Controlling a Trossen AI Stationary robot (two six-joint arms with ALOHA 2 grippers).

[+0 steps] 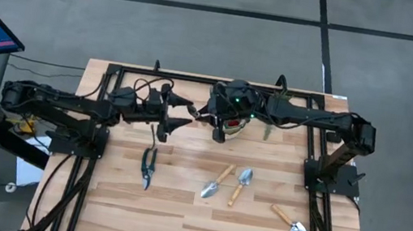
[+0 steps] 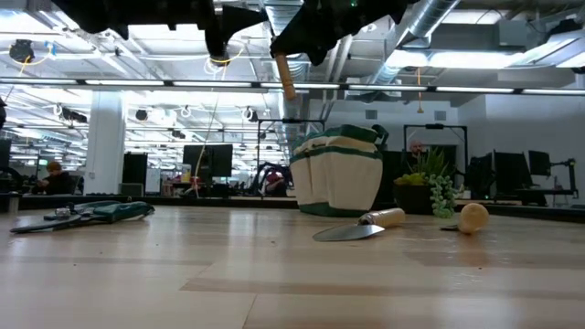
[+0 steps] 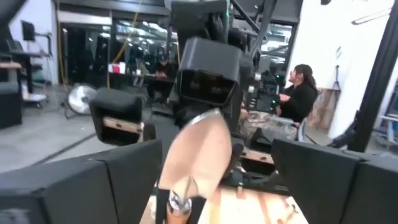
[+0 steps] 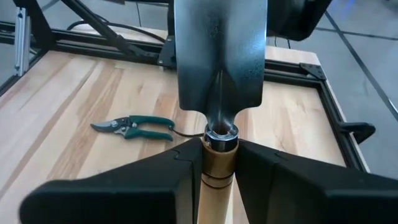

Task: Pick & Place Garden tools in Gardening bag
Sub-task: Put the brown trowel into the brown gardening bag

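High view puts both dark arms reaching in from their own sides to meet over the far middle of the light wooden table (image 1: 176,209), just left of the green and cream fabric gardening bag (image 2: 338,174), which you can see standing upright on the tabletop. Between them is a silver-bladed trowel with a light wooden handle (image 4: 219,56). Its long axis is close to upright, blade up, and in the low view the handle hangs slightly slanted, above and to the left of the bag. Your right gripper (image 4: 217,158) has its fingers clamped on the top of the handle, just under the metal collar. Your left gripper (image 3: 217,171) faces it from the other side with its fingers spread wide. The blade stands in the gap between them, and you cannot tell whether either finger touches it. Beyond the blade, green-handled pruning shears (image 4: 134,127) lie flat on the wood.
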